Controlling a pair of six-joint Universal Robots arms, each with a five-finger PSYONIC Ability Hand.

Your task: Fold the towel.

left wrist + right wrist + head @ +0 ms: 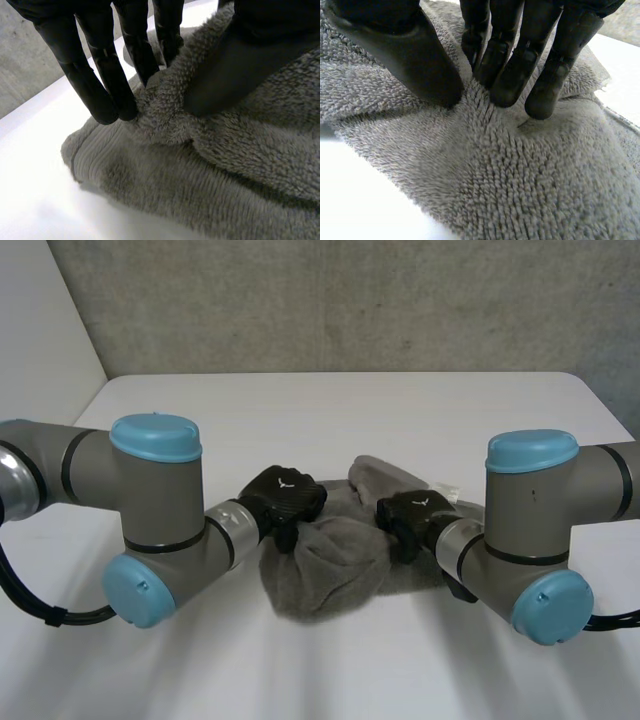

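Both hands pinching a bunched grey towel at mid-table.

From my seat, the left arm reaches inward, and the left hand (pixel 285 498) is lowered on the heap's left side. Its straight fingers (pixel 107 75) and thumb (pixel 235 70) nip a ridge of pile near the ribbed border. The towel (pixel 325 575) lies crumpled and fluffy on the white table (pixel 300 410), between the arms. The right hand (pixel 412 516) mirrors this on the right side, with fingers (pixel 515 75) and thumb (pixel 405 50) squeezing a fold.

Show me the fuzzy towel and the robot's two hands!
towel (pixel 325 575), head view, on its bunched grey front.
left hand (pixel 283 495), head view, on the hand's black back.
right hand (pixel 415 510), head view, on the hand's black back.
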